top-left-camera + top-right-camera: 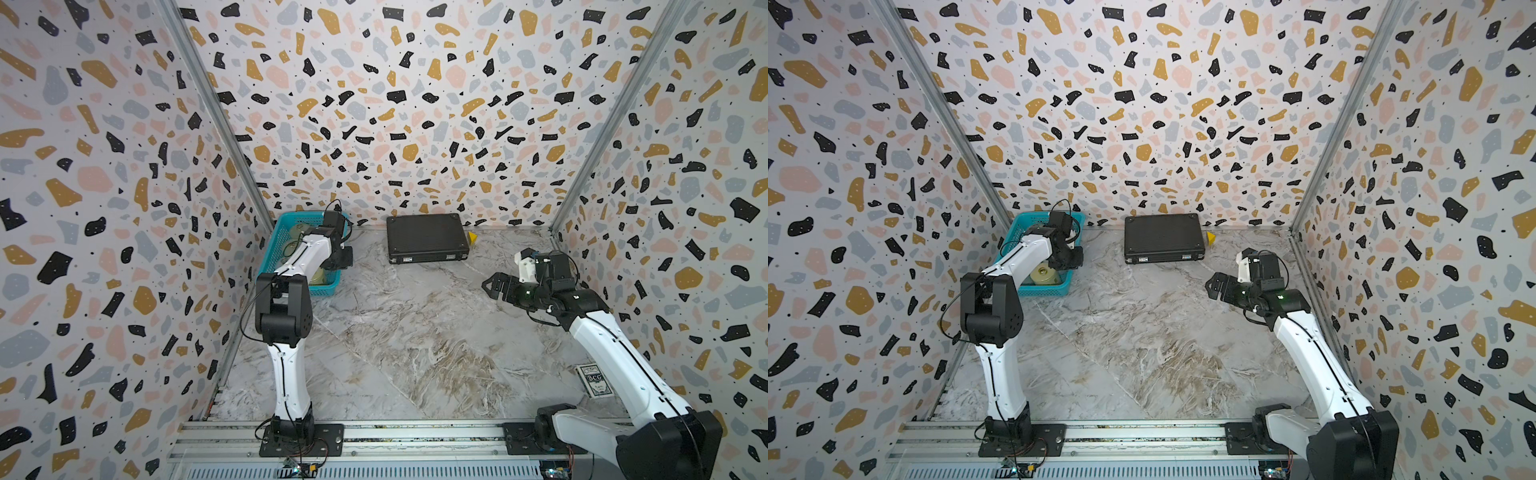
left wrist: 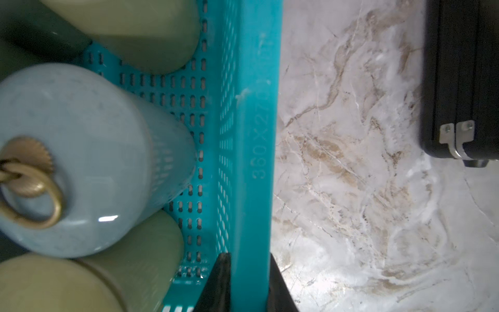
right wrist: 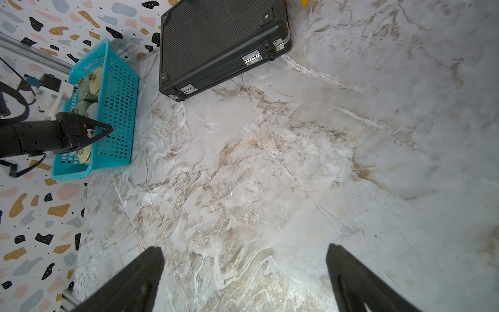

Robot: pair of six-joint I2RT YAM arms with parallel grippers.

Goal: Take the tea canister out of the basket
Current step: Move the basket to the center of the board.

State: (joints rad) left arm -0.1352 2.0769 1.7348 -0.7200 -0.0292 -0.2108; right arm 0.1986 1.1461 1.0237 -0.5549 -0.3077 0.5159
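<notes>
From above, the left arm (image 1: 305, 253) covers most of the basket (image 1: 297, 214), can't count what's inside. In the left wrist view the pale blue canister (image 2: 89, 151) is blurred and cut by the edge, the black case (image 2: 461, 81) cut too. Card box (image 1: 590, 380) partly behind the right arm (image 1: 615, 353).

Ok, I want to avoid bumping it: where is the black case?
In both top views the black case lies flat at the back wall, right of the turquoise basket, apart from it.

basket (image 2: 253, 135): turquoise, slotted mesh
blue canister (image 2: 81, 129): pale blue (brassy ring (image 2: 55, 201), we reckon)
green canisters (image 2: 140, 32): olive
case (image 3: 216, 35): black, ribbed
table (image 3: 270, 167): grey-white marble, brown veins
walls (image 1: 415, 104): speckled terrazzo
</notes>
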